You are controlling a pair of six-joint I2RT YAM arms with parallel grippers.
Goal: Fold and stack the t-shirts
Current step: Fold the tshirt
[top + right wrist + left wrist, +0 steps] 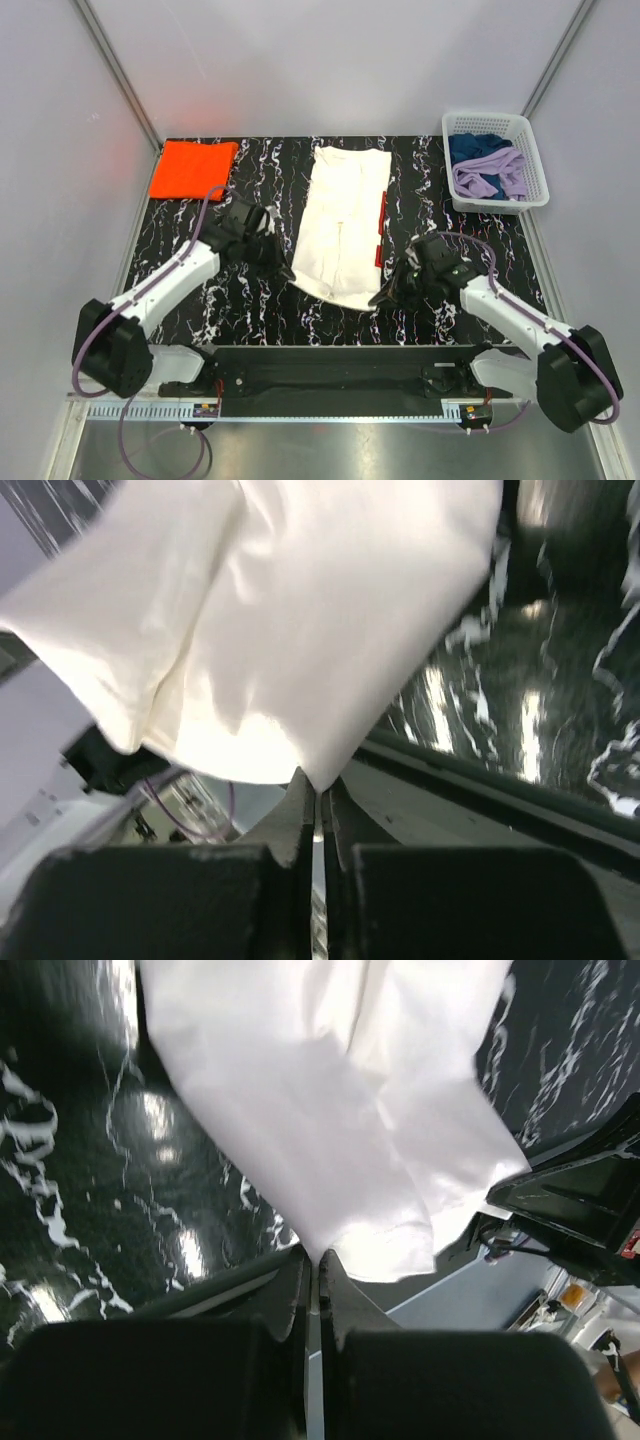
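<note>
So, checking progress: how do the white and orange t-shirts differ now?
The white t-shirt is long, mid-table; the orange t-shirt is a smaller folded rectangle, far-left corner. The left gripper and right gripper pinch the white t-shirt's near hem; the orange t-shirt lies untouched. Both are cloth.

light: bright, even overhead | glare: streaks on glossy table [160, 1120] | blur: wrist views soft, white shirt [330, 1130] blown out

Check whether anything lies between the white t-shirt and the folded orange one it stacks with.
Nothing visible does: only bare table lies between the white t-shirt and the orange t-shirt at far left. The left tool and right tool grip its near hem; the basket sits far right.
</note>
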